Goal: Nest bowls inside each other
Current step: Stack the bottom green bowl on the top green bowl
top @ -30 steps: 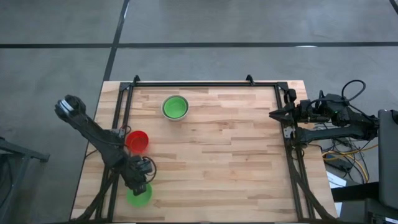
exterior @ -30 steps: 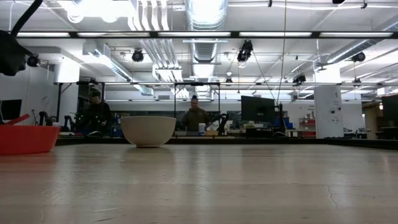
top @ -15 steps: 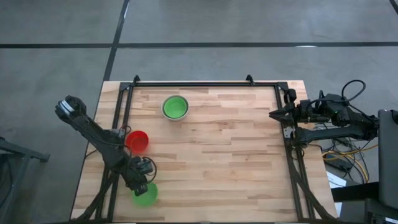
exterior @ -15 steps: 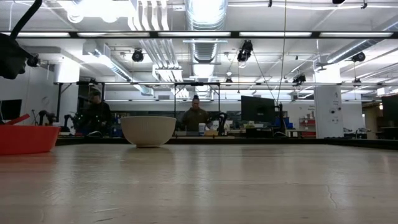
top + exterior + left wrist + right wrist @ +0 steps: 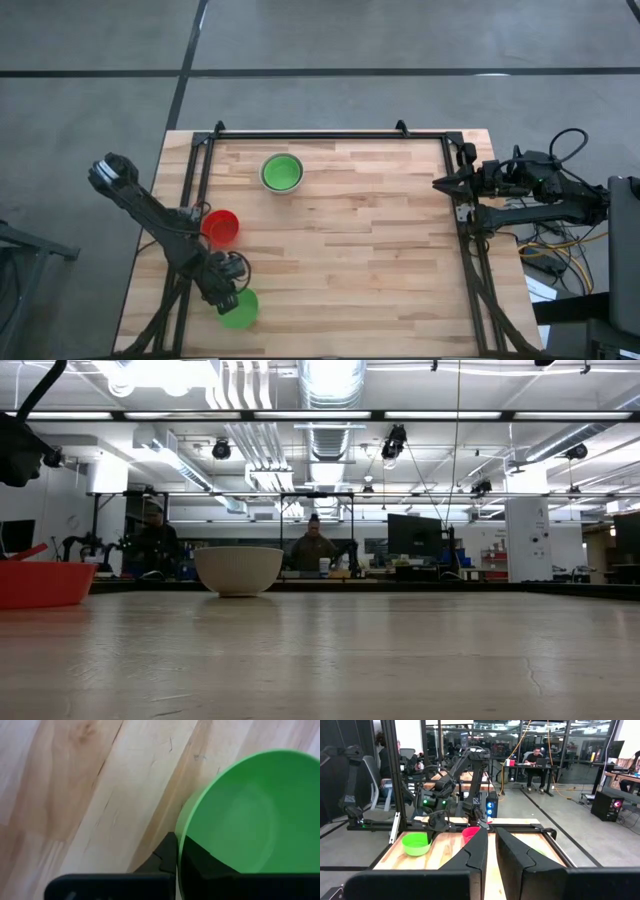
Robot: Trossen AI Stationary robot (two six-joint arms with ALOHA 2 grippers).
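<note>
High view: left gripper (image 5: 226, 297) is pinched on the rim of a green bowl (image 5: 239, 308) near the table's (image 5: 350, 240) front-left corner, the red bowl (image 5: 221, 227) just behind it and the white bowl with a green one inside (image 5: 282, 172) well beyond; right gripper (image 5: 443, 183) is parked above the table, just inside its right edge. Low view shows only the red bowl (image 5: 40, 582) and white bowl (image 5: 238, 569) resting on the table. Left wrist view: fingers (image 5: 167, 857) clamp the green rim (image 5: 240, 815) at one thin spot, so I'd expect tilt or slip on lift; right wrist view shows its fingers (image 5: 479, 851) almost together, holding nothing.
</note>
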